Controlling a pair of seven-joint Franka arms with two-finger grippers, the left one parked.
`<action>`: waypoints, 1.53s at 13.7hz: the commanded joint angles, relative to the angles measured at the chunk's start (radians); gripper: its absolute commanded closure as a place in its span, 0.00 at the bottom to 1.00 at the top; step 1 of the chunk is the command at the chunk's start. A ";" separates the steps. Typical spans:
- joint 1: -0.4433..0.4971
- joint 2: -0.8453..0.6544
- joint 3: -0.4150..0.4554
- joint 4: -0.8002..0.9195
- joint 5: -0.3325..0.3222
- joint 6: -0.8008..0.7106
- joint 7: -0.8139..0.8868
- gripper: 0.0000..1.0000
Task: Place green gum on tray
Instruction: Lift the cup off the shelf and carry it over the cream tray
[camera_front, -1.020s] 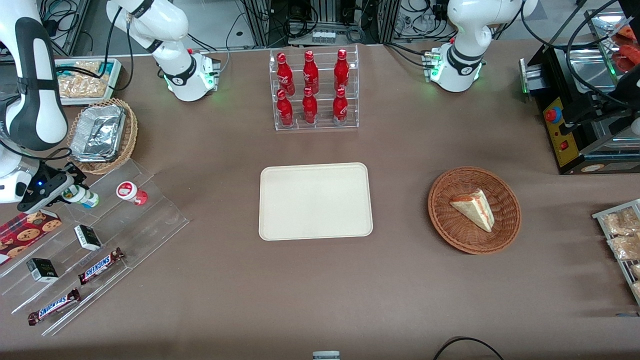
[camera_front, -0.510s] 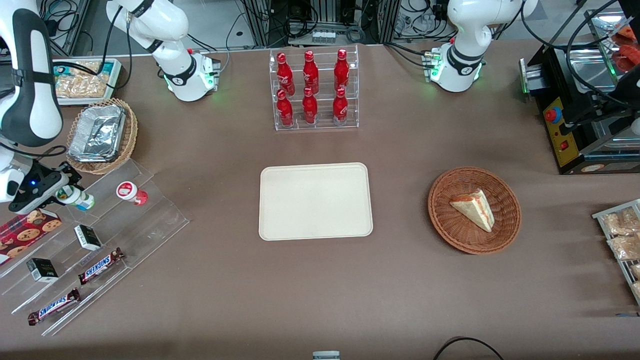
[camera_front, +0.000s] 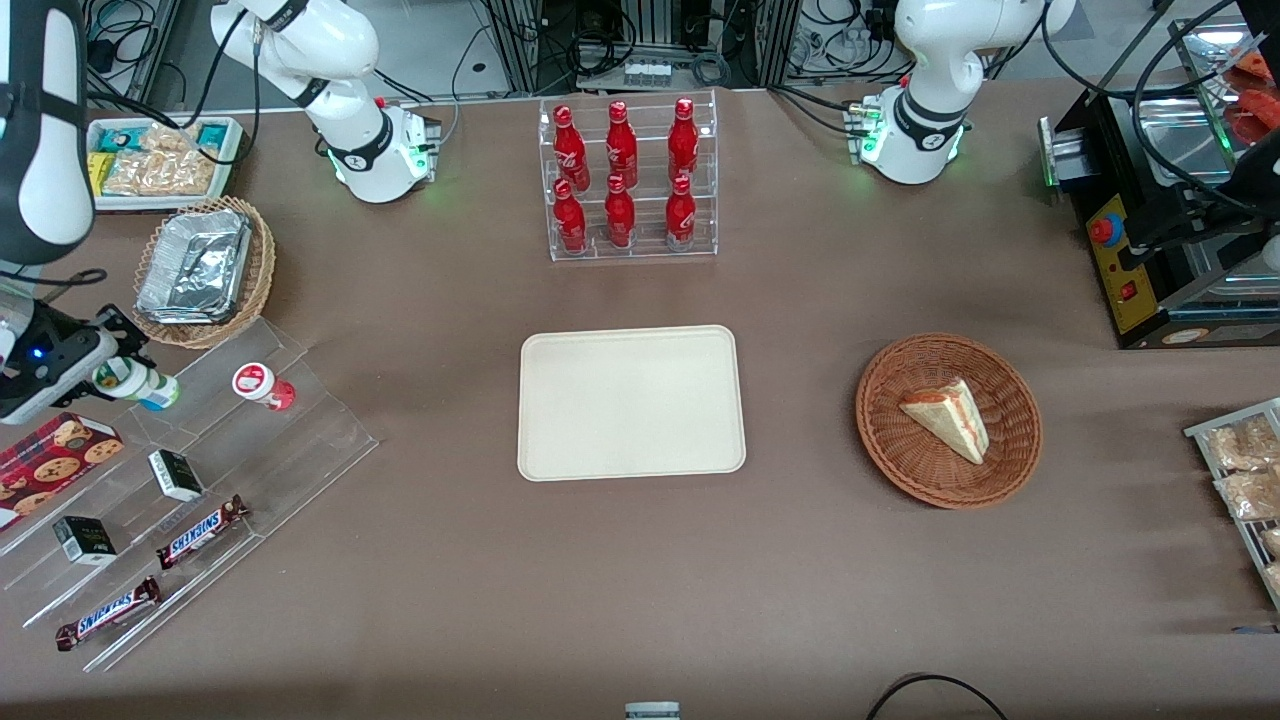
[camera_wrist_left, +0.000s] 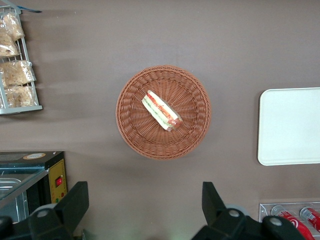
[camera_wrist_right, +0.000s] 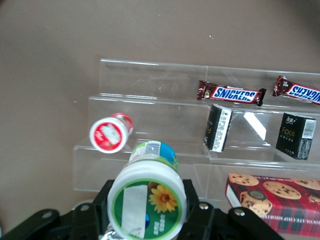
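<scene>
My right gripper (camera_front: 112, 375) is shut on the green gum (camera_front: 135, 381), a small white bottle with a green-and-white lid and bluish-green label. It holds the bottle lifted above the clear acrylic stepped stand (camera_front: 300, 440) at the working arm's end of the table. In the right wrist view the gum's lid with its yellow flower (camera_wrist_right: 146, 203) fills the space between the black fingers (camera_wrist_right: 196, 205) of the gripper (camera_wrist_right: 147, 210). The cream-beige tray (camera_front: 632, 402) lies flat at the table's middle, well away from the gripper; its edge also shows in the left wrist view (camera_wrist_left: 290, 125).
The red-lidded gum bottle (camera_front: 262, 385) stands on the stand beside the green gum. Snickers bars (camera_front: 200, 532), small black boxes (camera_front: 176, 474) and a cookie box (camera_front: 50, 455) lie nearby. A foil-lined basket (camera_front: 200, 268), a rack of red bottles (camera_front: 625, 180) and a sandwich basket (camera_front: 948, 420) stand around.
The gripper has carried the green gum up and away from the stand, outward toward the table's end; the arm has risen. The red-lidded bottle has not moved.
</scene>
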 joint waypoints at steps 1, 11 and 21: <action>0.057 0.008 -0.001 0.065 -0.024 -0.084 0.102 1.00; 0.410 0.024 -0.001 0.067 -0.006 -0.131 0.722 1.00; 0.737 0.189 -0.001 0.177 0.060 -0.102 1.354 1.00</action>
